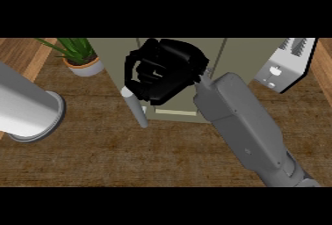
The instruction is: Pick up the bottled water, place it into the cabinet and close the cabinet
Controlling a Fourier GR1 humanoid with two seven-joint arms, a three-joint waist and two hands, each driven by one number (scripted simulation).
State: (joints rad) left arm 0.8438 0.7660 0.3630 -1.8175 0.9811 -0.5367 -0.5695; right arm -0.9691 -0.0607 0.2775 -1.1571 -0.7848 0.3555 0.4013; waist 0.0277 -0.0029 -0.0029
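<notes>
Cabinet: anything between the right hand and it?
Nothing visible. The right hand is over the cabinet front, beside its pale vertical bar. No bottle shows; the hand may hide it.

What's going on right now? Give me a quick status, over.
Right hand curled, up at the cabinet. Left hand out of view. Bottle not visible, maybe hidden in the hand. Plant and toaster off to the sides.

You are looking down at a brown wooden counter (130,158). A greenish cabinet (110,61) stands on it at the back. A little potted plant (79,56) sits to the left of the cabinet. A white toaster (285,66) sits to the right, near the counter's edge.
</notes>
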